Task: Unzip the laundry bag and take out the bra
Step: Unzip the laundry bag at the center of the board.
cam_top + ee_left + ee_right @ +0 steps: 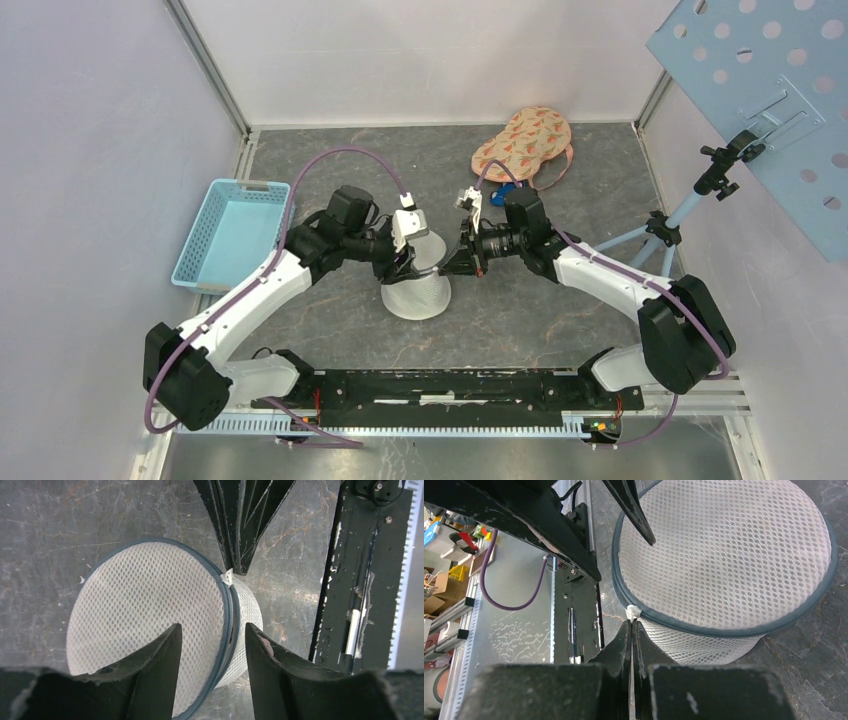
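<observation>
White mesh laundry bag stands mid-table, its zip partly open. The right end effector is pinched tight on the white zipper pull — placed to drag it round the rim. The left end effector hangs spread over the zip seam, likely to steady the bag.

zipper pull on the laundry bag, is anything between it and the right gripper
Nothing visible stands between them. The right gripper is shut on the white zipper pull at the laundry bag's blue-grey rim. The left gripper is open, its fingers on either side of that rim, apart from the pull.
</observation>
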